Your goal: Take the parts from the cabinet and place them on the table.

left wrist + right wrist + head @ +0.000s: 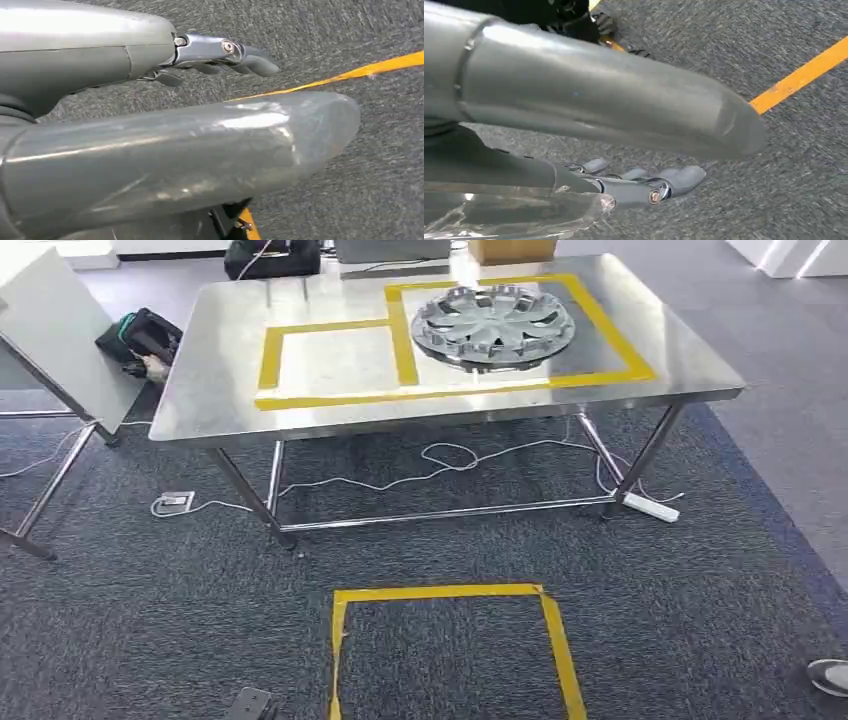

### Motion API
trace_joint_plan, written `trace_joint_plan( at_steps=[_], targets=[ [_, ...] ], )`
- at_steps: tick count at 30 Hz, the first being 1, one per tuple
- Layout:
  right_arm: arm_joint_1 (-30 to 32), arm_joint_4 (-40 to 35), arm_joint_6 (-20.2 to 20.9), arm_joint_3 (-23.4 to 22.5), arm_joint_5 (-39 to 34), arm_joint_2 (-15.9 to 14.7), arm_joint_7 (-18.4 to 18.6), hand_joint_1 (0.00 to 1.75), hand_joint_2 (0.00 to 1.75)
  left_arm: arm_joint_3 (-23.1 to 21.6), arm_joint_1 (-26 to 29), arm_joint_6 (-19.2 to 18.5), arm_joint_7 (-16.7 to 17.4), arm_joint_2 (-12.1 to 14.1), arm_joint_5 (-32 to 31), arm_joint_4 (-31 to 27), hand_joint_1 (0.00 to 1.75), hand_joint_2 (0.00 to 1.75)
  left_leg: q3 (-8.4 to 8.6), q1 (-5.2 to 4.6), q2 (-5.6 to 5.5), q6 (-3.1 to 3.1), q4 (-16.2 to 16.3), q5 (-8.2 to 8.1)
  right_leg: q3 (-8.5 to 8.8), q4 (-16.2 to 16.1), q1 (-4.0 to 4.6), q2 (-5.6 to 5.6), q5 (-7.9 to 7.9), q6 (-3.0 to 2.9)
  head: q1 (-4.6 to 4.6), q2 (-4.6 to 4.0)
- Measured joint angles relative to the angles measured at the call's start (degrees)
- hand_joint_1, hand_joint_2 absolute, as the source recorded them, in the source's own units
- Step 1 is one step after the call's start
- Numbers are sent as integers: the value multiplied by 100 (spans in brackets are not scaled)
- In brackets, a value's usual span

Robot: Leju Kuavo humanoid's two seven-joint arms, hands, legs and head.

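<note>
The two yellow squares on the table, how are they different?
The right square has the hubcap lying inside it; the left square holds nothing, just bare metal. The right square looks bigger and reaches farther back on the table than the left square. Both are yellow tape outlines, and they sit side by side, sharing one strip in the middle.

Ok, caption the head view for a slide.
Silver hubcap lying in the larger yellow-taped box on the steel table, above grey carpet.
</note>
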Motion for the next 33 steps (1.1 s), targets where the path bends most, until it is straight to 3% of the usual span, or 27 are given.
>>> trace_joint_plan(
  at_steps=[1, 2, 3, 4, 6, 7, 8, 11, 12, 13, 14, 16, 17, 18, 19, 20, 21, 22, 23, 24, 26, 27, 28, 29, 31, 32, 33],
  targets=[
    [2, 2, 11, 29, 18, 0, -16, 0, 0, 0, 1, 0, 0, 0, 0, 0, 0, 0, -216, 19, -6, -17, 512, -235, -46, 3, 3, 49, 28, -5, 4, 0],
    [7, 9, 16, 44, 37, 0, -20, 0, 0, 0, 2, -4, 6, 0, 0, 0, 0, 0, -363, 31, -8, -25, 866, -351, -79, 4, 4, 95, 50, 2, 0, 0],
    [17, 15, 18, 59, 50, 0, -20, 0, 0, 0, 4, -9, 7, -2, -2, 0, 0, 0, -398, 41, -9, -27, 953, -324, -100, 5, 3, 137, 67, 8, 4, 0],
    [25, 24, 18, 72, 61, 0, -15, 0, 0, -2, 6, -9, 7, -2, -9, 0, 0, 0, -296, 53, -11, -28, 796, -157, -118, 7, -1, 194, 82, 23, 2, 0],
    [24, 46, 20, 107, 101, 0, 2, 0, 0, -2, 6, -11, 7, -2, -35, 0, 0, 0, 176, 77, -87, -8, -92, 329, -129, 7, -14, 311, 112, 65, 4, 0],
    [22, 50, 35, 138, 129, 0, 17, 0, 0, -2, 7, -9, 7, -2, -37, 0, 0, 0, 412, 103, -308, -3, -532, 481, -140, 7, -18, 360, 127, 89, -2, 0],
    [2, 50, 41, 168, 162, 0, 35, 0, 0, -2, 16, -9, 9, -11, -42, 0, 0, 0, 527, 120, -423, 9, -813, 462, -190, 73, 27, 421, 124, 127, -13, 0],
    [34, 68, 79, 228, 256, 0, 68, 0, 0, -7, 30, -9, 33, -13, -59, 0, 0, 0, 464, 84, -330, 81, -777, 451, -267, 22, -17, 534, 208, 244, -6, 0],
    [58, 72, 92, 249, 297, 0, 70, 0, 0, -9, 34, -9, 33, -18, -66, 0, 0, 0, 461, 122, -267, 146, -822, 493, -339, 39, -22, 551, 201, 272, -2, 0],
    [73, 77, 98, 286, 336, 2, 66, 0, 0, -11, 29, -7, 33, -13, -92, 0, 0, 0, 457, 118, -208, 175, -823, 507, -382, 181, -4, 325, 76, 290, 19, 0],
    [60, 85, 111, 319, 360, 20, 65, 0, 0, -11, 33, -2, 33, -13, -98, 0, 0, 0, 447, 111, -166, 227, -823, 507, -513, 490, 0, 181, -142, 313, 72, 0],
    [27, 98, 114, 372, 418, 37, 52, 0, 0, -11, 62, 9, 33, -7, -101, 0, 0, 0, 419, 80, -29, 250, -820, 519, -933, 1464, -2, 74, -621, 339, 81, 0],
    [33, 98, 114, 396, 442, 37, 52, 0, 0, -11, 67, 11, 33, -4, -101, 0, 0, 0, 406, 71, 32, 257, -818, 523, -1056, 1789, -3, 58, -729, 348, 74, 0],
    [46, 101, 114, 422, 466, 37, 52, 0, 0, -11, 68, 11, 33, 0, -101, 0, 0, 0, 401, 66, 79, 260, -817, 527, -1048, 1843, -2, 55, -704, 351, 79, 0],
    [62, 103, 114, 448, 494, 37, 54, 0, 0, -11, 66, 11, 33, 0, -101, 0, 0, 0, 402, 63, 136, 259, -815, 527, -878, 1602, 0, 48, -541, 346, 81, 0],
    [61, 105, 114, 464, 511, 37, 55, 0, 0, -11, 64, 13, 33, 0, -101, 0, 0, 0, 410, 63, 184, 257, -813, 529, -601, 1138, 0, 18, -314, 333, 79, 0],
    [50, 105, 114, 474, 525, 37, 54, 0, 0, -11, 59, 22, 33, 2, -99, 0, 0, 0, 420, 63, 234, 249, -806, 525, -306, 630, 1, -76, -113, 318, 79, 0],
    [33, 107, 118, 494, 535, 39, 57, 0, 0, -11, 54, 30, 33, 4, -94, 0, 0, 0, 433, 40, 277, 219, -802, 521, -52, 205, 10, -366, -28, 310, 85, 0],
    [-3, 114, 131, 518, 544, 46, 59, 0, 0, -11, 55, 37, 33, 15, -90, 0, 0, 0, 419, -11, 314, 177, -749, 496, -18, 58, 47, -410, -63, 261, 101, 0],
    [-11, 118, 133, 540, 549, 46, 63, 0, 0, -11, 54, 44, 33, 24, -85, 0, 0, 0, 414, -15, 359, 145, -762, 519, -26, 91, 38, -325, -36, 213, 57, 0],
    [21, 129, 133, 560, 555, 46, 68, 0, 0, -9, 39, 44, 33, 33, -83, -2, 0, 0, 421, -9, 468, 110, -769, 530, -127, 102, 54, -222, -23, 166, 59, 0],
    [31, 135, 136, 568, 573, 57, 70, 0, 0, -9, 29, 46, 33, 37, -66, 0, 0, 0, 400, -2, 456, 64, -754, 486, -55, 71, 13, -173, 14, 110, 63, 0],
    [32, 138, 140, 586, 595, 70, 57, 0, 0, -9, 22, 46, 28, 44, -55, 0, 0, 0, 363, 14, 237, 9, -632, 355, -84, 66, 2, -131, 36, 75, 50, 0],
    [23, 138, 164, 601, 618, 66, 26, 0, 0, -9, 26, 44, 15, 46, -63, 0, 0, 0, 227, 29, 95, -14, -305, 117, -116, 67, -1, -75, 65, 30, 44, 0],
    [10, 142, 208, 638, 700, 68, -24, 0, 0, -9, 56, 44, 4, 79, -101, 0, 0, 0, -192, 60, -4, -38, 641, -336, -180, 70, 3, 67, 95, -4, 48, 0],
    [17, 144, 214, 660, 743, 68, -22, 0, 0, -9, 68, 44, -7, 85, -103, 0, 0, 0, -322, 62, -11, -43, 925, -405, -197, 71, 4, 133, 110, 0, 46, 0],
    [37, 153, 216, 693, 783, 70, -4, 0, 0, -9, 77, 39, -24, 94, -107, 0, 0, 0, -339, 65, -15, -41, 948, -333, -206, 74, 2, 208, 121, 6, 48, 0]
  ],
)
